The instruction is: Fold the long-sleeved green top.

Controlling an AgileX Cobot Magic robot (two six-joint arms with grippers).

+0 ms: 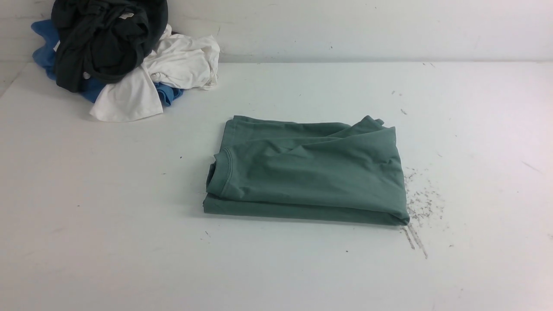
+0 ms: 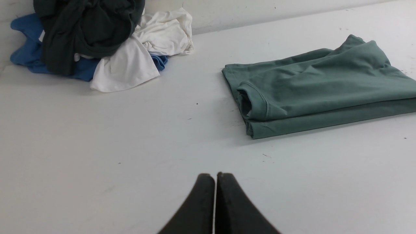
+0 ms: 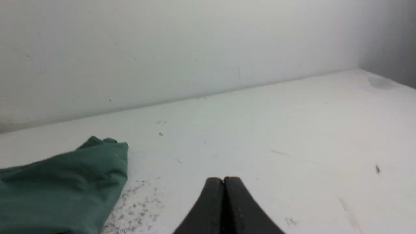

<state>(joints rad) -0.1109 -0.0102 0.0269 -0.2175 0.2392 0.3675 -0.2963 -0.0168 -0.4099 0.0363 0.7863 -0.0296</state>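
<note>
Lying folded on the white tabletop (image 1: 129, 250), the green top (image 1: 306, 172) makes a low, wide bundle of several layers, near the centre of the front view. Its longer sides run roughly from 9 o'clock to 3 o'clock, if 12 o'clock is toward the wall (image 1: 367, 30). At its 9 o'clock end there is an opening with a stitched band (image 1: 222, 172), which stands a little rounded. A lower layer comes out as a strip along the 6 o'clock side, and another part of the cloth is seen at the 11 o'clock side, behind the upper layer. The upper layer has soft wrinkles, and near 2 o'clock a small part of the cloth rises in a crumpled peak (image 1: 369, 122).

The left gripper (image 2: 215, 177) has its two fingertips pressed together, and it is apart from the green top. The right gripper (image 3: 223, 182) has its fingertips pressed together also, and it is apart from the cloth too.

At 10 o'clock from the green top, near the wall, is a loose heap of clothes: a black garment (image 1: 112, 43) lies over a blue garment (image 1: 45, 56) and partly over white cloth (image 1: 181, 60). Dark marks (image 1: 423, 203) are on the tabletop just beside the bundle, between its 3 and 4 o'clock.
</note>
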